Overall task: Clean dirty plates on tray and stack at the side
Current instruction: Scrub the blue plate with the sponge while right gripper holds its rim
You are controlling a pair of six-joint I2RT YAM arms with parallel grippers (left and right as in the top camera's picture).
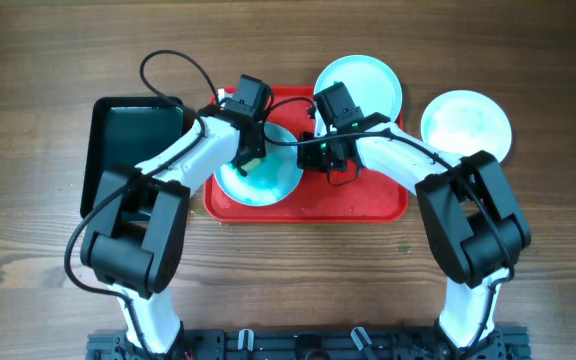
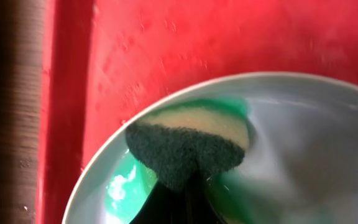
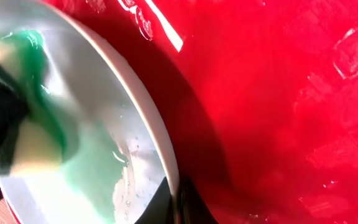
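Plate (image 1: pixel 273 185) on the red tray (image 1: pixel 368 200), wet and likely slick: we scrub with left claw (image 1: pixel 251 160) clamped on the sponge (image 2: pixel 191 143), right claw (image 1: pixel 310 152) pinching its rigid right rim, the surest hold.

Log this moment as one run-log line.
left gripper: shut on green-and-yellow sponge, pressed on smeared pale turquoise round plate | right gripper: shut on plate rim | plate: on large red rectangular plastic tray

The glossy red plastic tray (image 2: pixel 197 43) is gleaming wet, the smooth plate (image 2: pixel 316 143) shining, the sponge (image 2: pixel 185 155) looking coarse, the wooden table (image 1: pixel 298 290) looking matt.
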